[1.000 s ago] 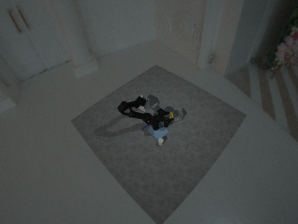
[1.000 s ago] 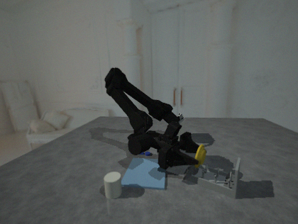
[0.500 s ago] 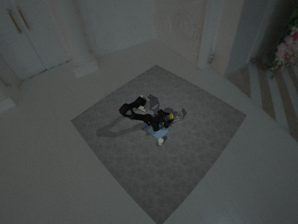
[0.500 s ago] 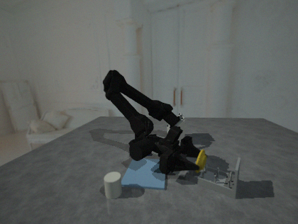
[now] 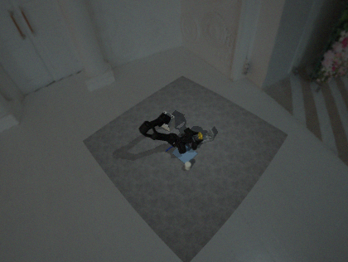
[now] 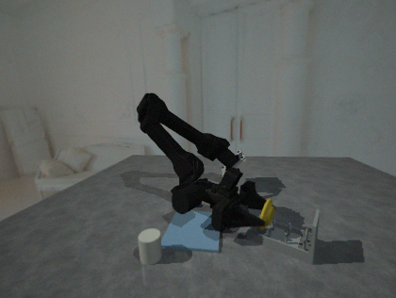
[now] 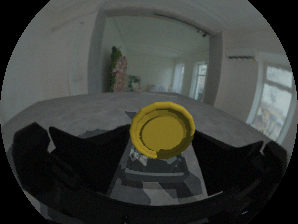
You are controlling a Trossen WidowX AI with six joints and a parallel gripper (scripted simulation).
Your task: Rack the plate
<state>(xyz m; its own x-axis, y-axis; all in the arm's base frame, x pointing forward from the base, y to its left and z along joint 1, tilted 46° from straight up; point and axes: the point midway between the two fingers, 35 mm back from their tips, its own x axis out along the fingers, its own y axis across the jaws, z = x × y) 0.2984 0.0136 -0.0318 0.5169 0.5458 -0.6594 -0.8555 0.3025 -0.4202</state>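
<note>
The yellow plate (image 5: 200,135) (image 6: 267,214) (image 7: 163,131) stands nearly upright between the fingertips, its hollow face toward the wrist camera. My gripper (image 6: 265,215) (image 7: 161,131) is shut on it at its two side edges. The grey dish rack (image 6: 315,237) (image 7: 155,175) is low on the table; in the exterior view the plate is at the rack's near-arm end, over or just inside it. The tall end wall is at the far end. Whether the plate's lower edge sits between rails is hidden.
A light blue flat board (image 5: 185,155) (image 6: 192,236) lies below the arm's wrist. A white cylinder (image 5: 187,166) (image 6: 150,246) stands at the board's near corner. A blue thing (image 5: 169,148) shows partly by the arm's wrist.
</note>
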